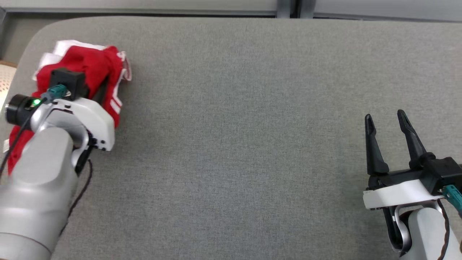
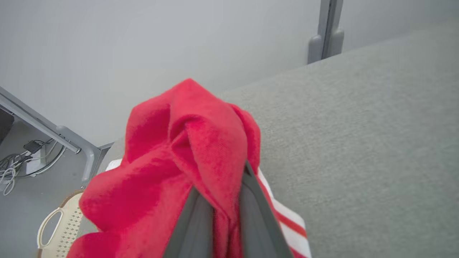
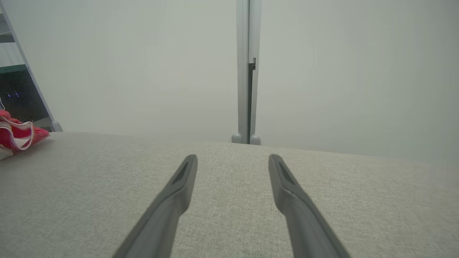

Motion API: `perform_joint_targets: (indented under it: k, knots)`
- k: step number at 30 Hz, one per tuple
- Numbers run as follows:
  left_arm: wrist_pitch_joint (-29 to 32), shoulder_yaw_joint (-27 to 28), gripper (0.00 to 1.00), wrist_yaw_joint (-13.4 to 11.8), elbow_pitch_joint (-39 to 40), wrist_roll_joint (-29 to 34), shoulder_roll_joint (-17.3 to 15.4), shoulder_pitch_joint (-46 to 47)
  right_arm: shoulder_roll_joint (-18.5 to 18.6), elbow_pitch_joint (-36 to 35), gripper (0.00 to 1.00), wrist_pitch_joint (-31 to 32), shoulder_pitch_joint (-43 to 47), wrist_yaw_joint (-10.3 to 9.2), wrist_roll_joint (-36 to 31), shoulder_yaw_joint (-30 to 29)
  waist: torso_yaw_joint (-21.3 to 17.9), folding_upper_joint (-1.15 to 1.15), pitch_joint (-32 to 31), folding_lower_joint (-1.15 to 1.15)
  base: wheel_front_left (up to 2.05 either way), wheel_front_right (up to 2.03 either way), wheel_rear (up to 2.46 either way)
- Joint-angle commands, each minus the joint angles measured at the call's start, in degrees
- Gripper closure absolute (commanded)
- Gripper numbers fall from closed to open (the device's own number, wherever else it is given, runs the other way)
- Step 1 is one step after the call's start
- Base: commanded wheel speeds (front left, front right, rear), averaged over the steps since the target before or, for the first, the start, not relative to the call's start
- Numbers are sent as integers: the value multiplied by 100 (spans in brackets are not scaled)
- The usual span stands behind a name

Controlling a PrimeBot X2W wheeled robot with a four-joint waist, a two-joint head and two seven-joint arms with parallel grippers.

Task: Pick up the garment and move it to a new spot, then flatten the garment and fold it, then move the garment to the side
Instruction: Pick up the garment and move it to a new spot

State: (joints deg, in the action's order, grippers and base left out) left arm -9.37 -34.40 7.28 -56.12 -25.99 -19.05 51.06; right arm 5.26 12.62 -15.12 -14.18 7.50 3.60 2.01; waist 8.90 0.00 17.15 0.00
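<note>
Grey woven fabric covers the table (image 1: 252, 108), which runs back to a pale wall (image 3: 143, 71) split by a grey upright post (image 3: 247, 71). Past its left edge sit a cream perforated basket (image 2: 59, 229) and loose cables (image 2: 18, 165) on the floor. The red, white-striped garment (image 1: 90, 63) is bunched at the far left corner, the left tool (image 2: 222, 208) clamped on a fold of it. The right tool (image 1: 384, 115) hangs with fingers apart over the near right, well clear of the cloth.

Bright, even light; garment (image 2: 186, 150) soft-focus up close; bg hazy.
</note>
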Motion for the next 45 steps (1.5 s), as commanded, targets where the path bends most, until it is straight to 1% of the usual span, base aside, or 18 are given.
perform_joint_targets:
  k: [1, 3, 7, 15, 19, 24, 26, 27, 28, 29, 30, 32, 33, 39, 40, 41, 42, 45]
  knots:
    - [-35, -51, 100, 21, 126, -111, 80, -58, 7, 19, 0, -4, 83, -2, 33, -49, -107, 0, -312, 0, 0, 0, 0]
    - [-12, -227, 100, 25, 585, -502, 322, -228, -19, 41, 0, -4, 164, -2, -14, -112, -180, 0, -550, 0, 0, 0, 0]
    - [12, -422, 100, 21, 1539, -1206, 511, -391, -102, 68, 0, -4, 313, -2, -65, -149, -366, 0, -915, 0, 0, 0, 0]
    - [173, -749, 100, 14, 3006, -1879, 1315, -454, -171, 8, 0, -4, 438, -2, -91, -349, -824, 0, -1100, 0, 0, 0, 0]
    - [146, -903, 100, -144, 3552, -2178, 1565, -451, -179, -39, 0, -5, 360, -2, -121, -381, -1102, 0, -1034, 0, 0, 0, 0]
    - [-109, -1182, 100, -486, 4011, -2989, 1595, -554, -202, -64, 0, -4, 280, -2, -95, -354, -1414, 0, -912, 0, 0, 0, 0]
    - [-187, -1311, 100, -656, 3889, -3316, 1593, -622, -212, -73, 0, -4, 255, -2, -76, -312, -1497, 0, -844, 0, 0, 0, 0]
    - [-187, -1311, 100, -656, 3889, -3316, 1593, -622, -212, -73, 0, -4, 255, -2, -76, -312, -1497, 0, -844, 0, 0, 0, 0]
    - [-248, -1394, 100, -751, 3549, -3527, 1588, -665, -217, -80, 0, -4, 233, -2, -61, -278, -1560, 0, -780, 0, 0, 0, 0]
    - [-248, -1394, 100, -751, 3549, -3527, 1588, -665, -217, -80, 0, -4, 233, -2, -61, -278, -1560, 0, -780, 0, 0, 0, 0]
    - [-266, -1441, 100, -786, 3036, -3662, 1588, -695, -219, -93, 0, -4, 203, -2, -45, -265, -1602, 0, -710, 0, 0, 0, 0]
    - [-301, -1445, 100, -822, 2429, -3667, 1591, -692, -223, -98, 0, -4, 185, -2, -32, -248, -1622, 0, -655, 0, 0, 0, 0]
    - [-301, -1445, 100, -822, 2429, -3667, 1591, -692, -223, -98, 0, -4, 185, -2, -32, -248, -1622, 0, -655, 0, 0, 0, 0]
    - [-499, -1305, 100, -753, 872, -3498, 1550, -551, -230, -96, 0, -5, 178, -2, -28, -223, -1565, 0, -529, 0, 0, 0, 0]
    - [-531, -1299, 87, -701, 724, -3452, 1553, -514, -230, -88, 0, -4, 191, -2, -40, -227, -1532, 0, -524, 0, 0, 0, 0]
    - [-548, -1268, 54, -660, 603, -3412, 1553, -463, -231, -81, 0, -4, 206, -2, -55, -231, -1493, 0, -527, 0, 0, 0, 0]
    - [-558, -1213, 0, -610, 506, -3396, 1554, -431, -230, -65, 0, -4, 223, -2, -66, -240, -1447, 0, -539, 0, 0, 0, 0]
    - [-583, -920, 0, -555, 383, -3245, 1543, -384, -230, -14, 0, -4, 260, -2, -70, -258, -1291, 0, -612, 0, 0, 0, 0]
